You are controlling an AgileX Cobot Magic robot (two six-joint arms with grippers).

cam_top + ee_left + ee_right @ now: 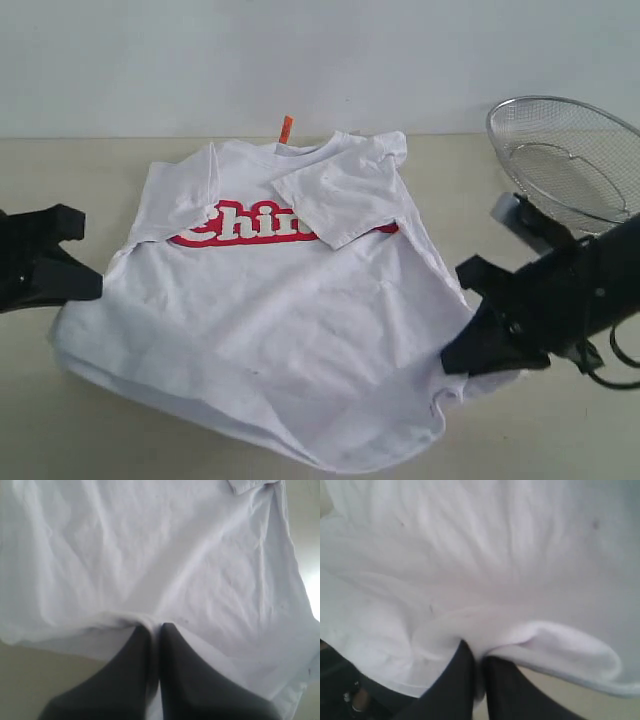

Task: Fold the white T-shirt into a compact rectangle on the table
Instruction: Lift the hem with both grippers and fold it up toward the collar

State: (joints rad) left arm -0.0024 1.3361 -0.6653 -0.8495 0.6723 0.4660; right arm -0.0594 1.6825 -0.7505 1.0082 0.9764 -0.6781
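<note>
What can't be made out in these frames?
- Lettering on the white T-shirt: exterior view, its end is covered by the folded-in sleeve.
- Mesh basket: exterior view, cut off by the right edge, near rim behind the right arm.
- Wrist views: blurred cloth fills them.

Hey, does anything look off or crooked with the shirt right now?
Nothing spilled or torn. The shirt lies rumpled and skewed, its hem bowed between the left tool and right tool, both pinching it. One sleeve is folded over the lettering, hiding its end.
</note>
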